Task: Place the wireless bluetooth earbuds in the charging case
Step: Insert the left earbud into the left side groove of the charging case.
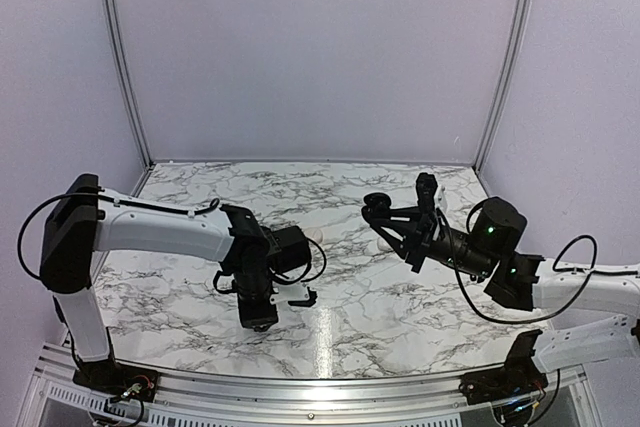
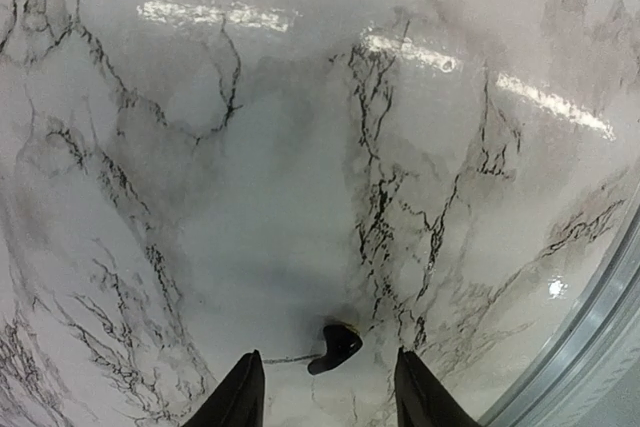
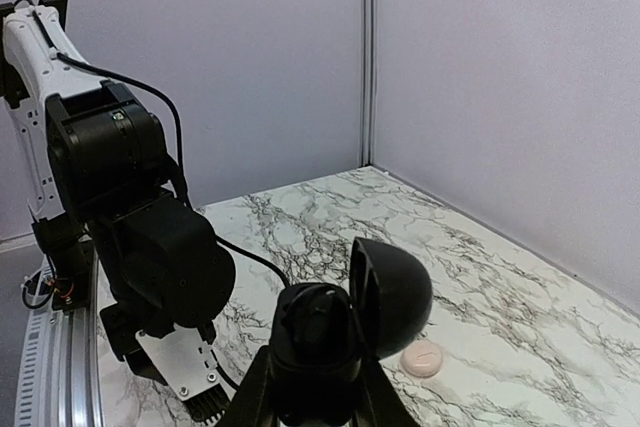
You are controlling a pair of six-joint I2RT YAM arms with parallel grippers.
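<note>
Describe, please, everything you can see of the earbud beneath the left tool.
The earbud is a tiny glossy black stub, plastic by its look, with a rounded head showing a faint golden rim and a narrower tail end. It lies flat on the marble table, between the open fingers of the left tool, near their tips. Neither finger touches it; only the table does.

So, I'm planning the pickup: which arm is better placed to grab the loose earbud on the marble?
Left. The left gripper hangs open over the earbud; the right gripper is raised and shut on a black lidded shell.
</note>
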